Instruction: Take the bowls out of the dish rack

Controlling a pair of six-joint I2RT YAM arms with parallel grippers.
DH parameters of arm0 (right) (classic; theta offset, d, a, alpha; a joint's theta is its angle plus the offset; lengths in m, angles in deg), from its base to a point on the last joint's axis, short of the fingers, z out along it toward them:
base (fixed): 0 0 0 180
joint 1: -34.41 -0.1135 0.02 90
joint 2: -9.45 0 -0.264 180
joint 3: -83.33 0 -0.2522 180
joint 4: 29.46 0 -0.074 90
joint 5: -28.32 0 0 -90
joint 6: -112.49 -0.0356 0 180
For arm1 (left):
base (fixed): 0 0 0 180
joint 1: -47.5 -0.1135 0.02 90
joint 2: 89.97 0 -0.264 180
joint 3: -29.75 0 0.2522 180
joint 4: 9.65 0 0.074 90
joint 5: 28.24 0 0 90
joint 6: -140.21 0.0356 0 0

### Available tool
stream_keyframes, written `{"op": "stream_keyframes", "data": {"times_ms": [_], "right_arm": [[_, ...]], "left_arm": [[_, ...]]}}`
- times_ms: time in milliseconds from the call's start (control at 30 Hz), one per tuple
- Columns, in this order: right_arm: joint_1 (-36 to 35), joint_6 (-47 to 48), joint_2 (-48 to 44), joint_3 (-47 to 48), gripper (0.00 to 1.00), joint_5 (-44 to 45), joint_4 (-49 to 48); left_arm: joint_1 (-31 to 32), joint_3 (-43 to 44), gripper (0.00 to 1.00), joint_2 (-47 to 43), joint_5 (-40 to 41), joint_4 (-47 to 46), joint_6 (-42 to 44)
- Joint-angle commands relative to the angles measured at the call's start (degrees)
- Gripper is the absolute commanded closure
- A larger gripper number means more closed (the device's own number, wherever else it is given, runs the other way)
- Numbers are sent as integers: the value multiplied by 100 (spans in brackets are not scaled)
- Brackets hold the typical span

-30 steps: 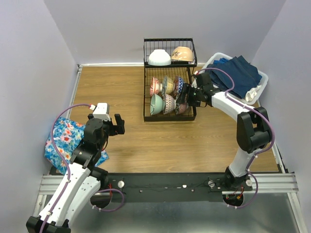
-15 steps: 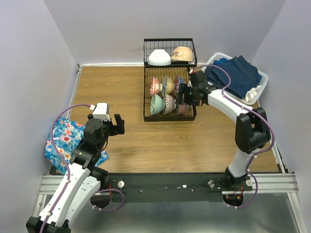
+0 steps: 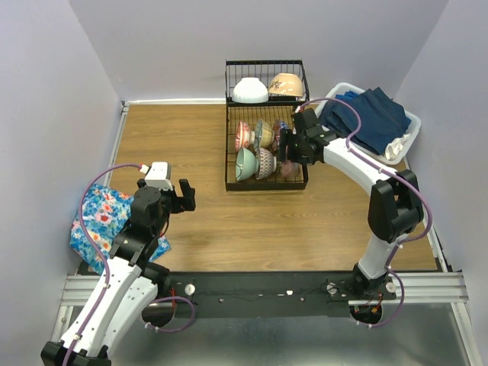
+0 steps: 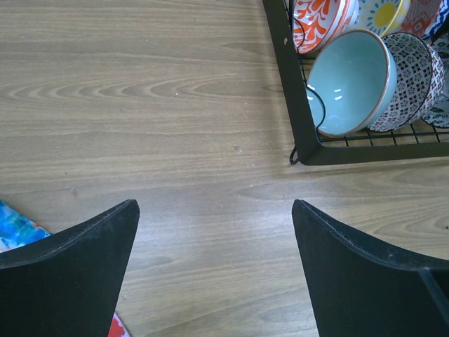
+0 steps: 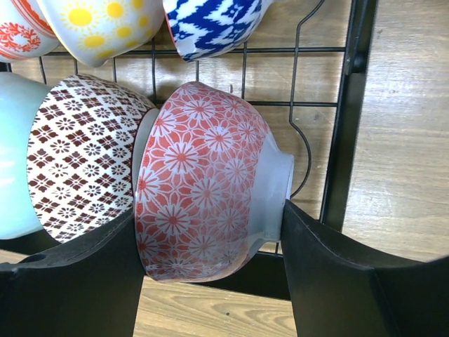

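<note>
The black wire dish rack (image 3: 265, 186) stands at the back of the table. A white bowl (image 3: 250, 91) and a beige bowl (image 3: 287, 85) lie upside down in its raised basket. Several patterned bowls stand on edge in the lower tray, among them a mint-green bowl (image 4: 347, 84). My right gripper (image 5: 210, 214) is shut on a red flower-patterned bowl (image 5: 203, 175), one finger at its rim and one at its foot, at the tray's front right corner. My left gripper (image 4: 214, 207) hangs open over bare wood, left of the rack.
A white plastic basket (image 3: 415, 126) of blue cloths sits right of the rack, close behind my right arm. A blue floral cloth (image 3: 99, 217) lies at the table's left edge beside my left arm. Walls close in the back and both sides.
My right gripper has risen a little and tilted, still holding the red flowered bowl. The left arm has stayed still.
</note>
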Motion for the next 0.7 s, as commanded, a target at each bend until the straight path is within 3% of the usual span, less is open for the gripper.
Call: {"op": "stream_keyframes", "data": {"times_ms": [0,433,667], "right_arm": [[-52,8,-430,88,88,186,-53],[-43,-141,-1378,-535,90,-43,-633],[-43,-466,-1949,-1097,90,-640,-1317]], "left_arm": [[22,15,1,-7,-99,-132,19],[40,444,1,1257,-1171,-642,-359],[180,779,1,1926,-1585,-1134,-903]]}}
